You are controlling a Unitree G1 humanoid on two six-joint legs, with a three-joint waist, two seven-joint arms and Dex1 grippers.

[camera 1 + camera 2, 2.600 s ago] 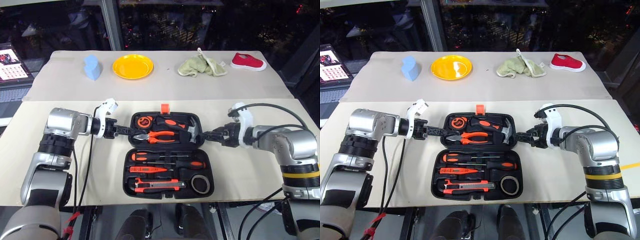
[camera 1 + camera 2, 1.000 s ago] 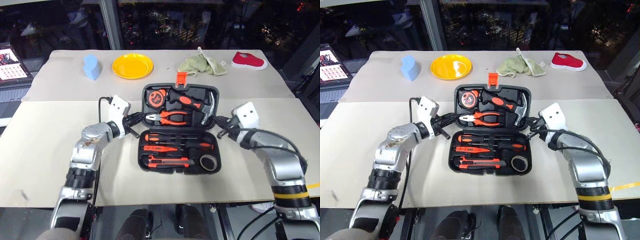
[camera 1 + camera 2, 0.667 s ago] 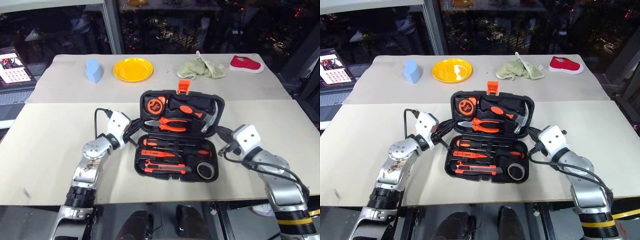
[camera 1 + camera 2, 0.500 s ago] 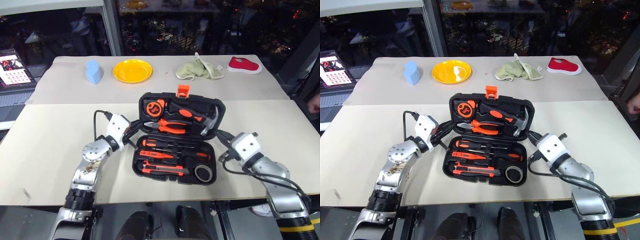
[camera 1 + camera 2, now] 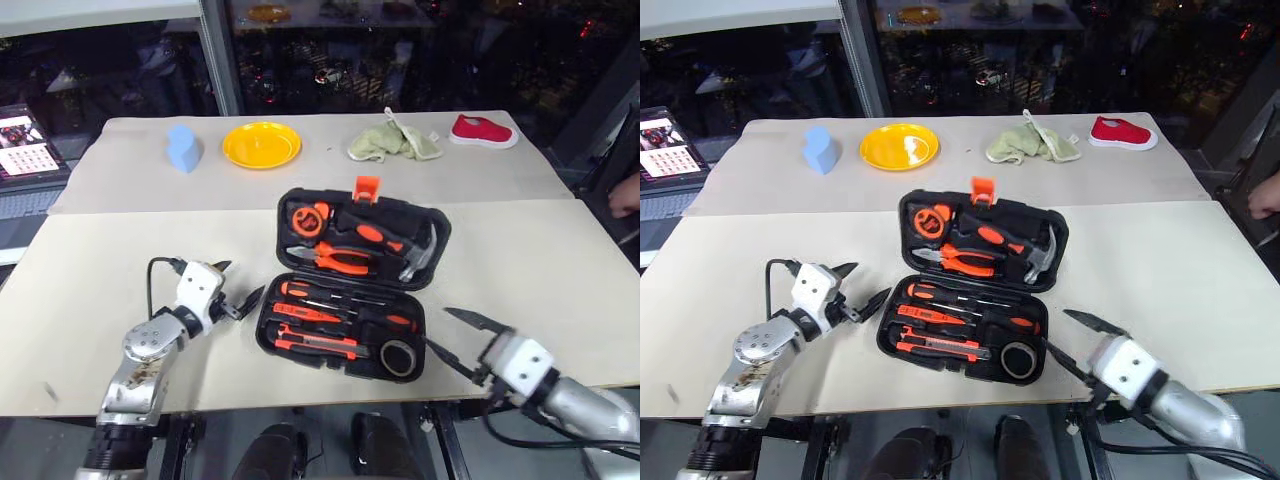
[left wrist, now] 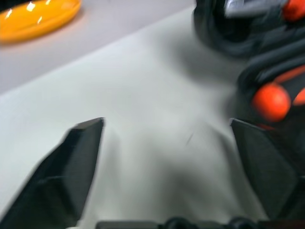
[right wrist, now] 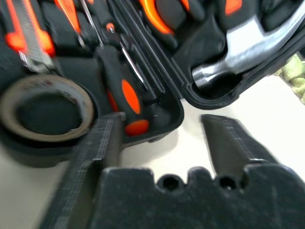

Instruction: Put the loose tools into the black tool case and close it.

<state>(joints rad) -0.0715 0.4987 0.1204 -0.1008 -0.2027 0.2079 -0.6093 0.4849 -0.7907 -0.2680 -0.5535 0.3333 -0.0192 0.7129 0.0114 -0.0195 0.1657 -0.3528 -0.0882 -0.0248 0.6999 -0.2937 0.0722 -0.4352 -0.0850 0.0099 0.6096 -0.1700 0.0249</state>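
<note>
Left eye view has the black tool case [image 5: 352, 290] lying open on the table [image 5: 90, 260], lid tilted up, with screwdrivers [image 5: 345, 300], utility knife [image 5: 318, 344] and tape roll [image 5: 400, 357] in its near half. Left gripper [image 5: 238, 296] sits just beside its left edge, fingers spread and empty. Right gripper [image 5: 462, 340] hangs off the near right corner, fingers likewise apart, holding nothing.

I count one black tool case [image 5: 352, 288] holding two screwdrivers [image 5: 345, 300], one tester screwdriver [image 5: 304, 317], one utility knife [image 5: 316, 346], one tape roll [image 5: 399, 357], one pliers [image 5: 333, 258], one hammer [image 5: 392, 243] and one tape measure [image 5: 306, 216]. Beyond it: one yellow plate [image 5: 261, 144], one blue block [image 5: 181, 147], one green cloth [image 5: 391, 140], one red shoe [image 5: 483, 131].
</note>
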